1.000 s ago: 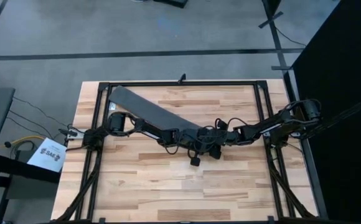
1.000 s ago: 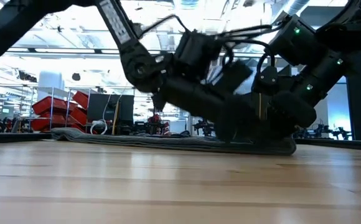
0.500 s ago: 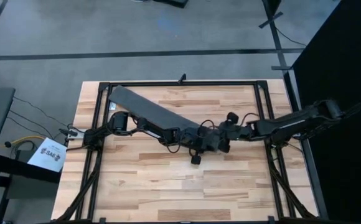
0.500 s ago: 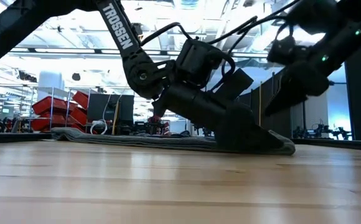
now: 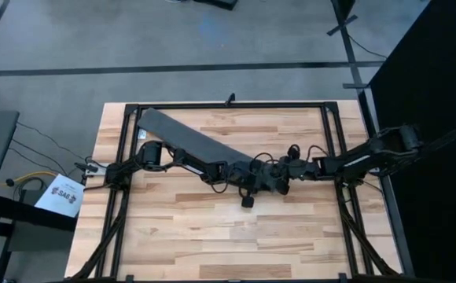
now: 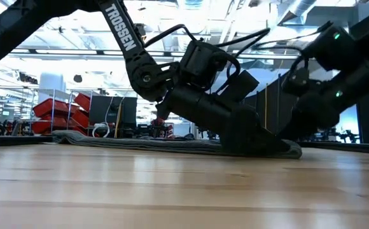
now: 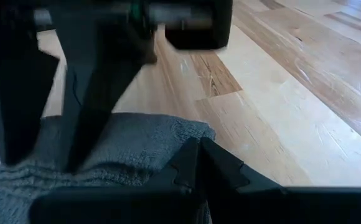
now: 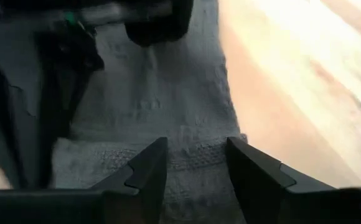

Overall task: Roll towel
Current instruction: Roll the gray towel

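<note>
- Nearest, in the left wrist view, the left gripper (image 7: 197, 163) had its two fingertips pressed together on the bunched edge of the towel (image 7: 131, 140), clenched on the cloth, with bare wooden table (image 7: 280, 93) beyond.
- Seen from above, the left arm reached low and nearly flat from the table's left side toward the middle, its gripper at the towel's (image 5: 189, 140) near end.
- From table height, that arm sloped steeply down, its wrist tilted, the gripper (image 6: 251, 141) planted on the raised end of the towel (image 6: 140, 144).
- Opposite it, the right arm stretched in low from the table's right side, meeting the left at the middle.
- The right gripper (image 8: 190, 163) hovered just over the towel's hem (image 8: 168, 106), fingers spread apart and released, holding nothing.
- Farther back, the dark grey towel lay as a long folded strip running diagonally to the table's far left corner.
</note>
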Motion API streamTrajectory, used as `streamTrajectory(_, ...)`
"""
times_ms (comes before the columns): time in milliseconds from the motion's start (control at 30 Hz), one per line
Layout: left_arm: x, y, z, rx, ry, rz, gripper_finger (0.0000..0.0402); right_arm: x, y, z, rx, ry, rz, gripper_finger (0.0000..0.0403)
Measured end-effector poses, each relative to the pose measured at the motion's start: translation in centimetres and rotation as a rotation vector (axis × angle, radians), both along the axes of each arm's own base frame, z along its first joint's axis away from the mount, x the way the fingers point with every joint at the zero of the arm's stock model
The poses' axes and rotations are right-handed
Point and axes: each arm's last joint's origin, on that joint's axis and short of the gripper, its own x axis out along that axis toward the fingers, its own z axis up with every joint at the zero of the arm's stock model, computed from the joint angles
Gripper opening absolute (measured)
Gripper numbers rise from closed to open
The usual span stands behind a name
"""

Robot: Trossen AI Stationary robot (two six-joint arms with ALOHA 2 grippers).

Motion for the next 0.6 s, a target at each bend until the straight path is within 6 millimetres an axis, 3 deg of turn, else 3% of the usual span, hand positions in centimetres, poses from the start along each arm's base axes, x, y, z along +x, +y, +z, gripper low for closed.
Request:
streamTrajectory(367, -0.1, -0.5, 0.6, -0.047, 0.010, 0.015, 0.0006, 0.6, -0.3, -1.1, -0.030, 0.014, 0.002, 0.0152)
streamTrajectory(600, -0.9, -0.4, 4.6, 0.007, 0.074, 0.035, 0.0006, 0.4, -0.2, -1.3, -0.026, 0.042, 0.000, 0.0152)
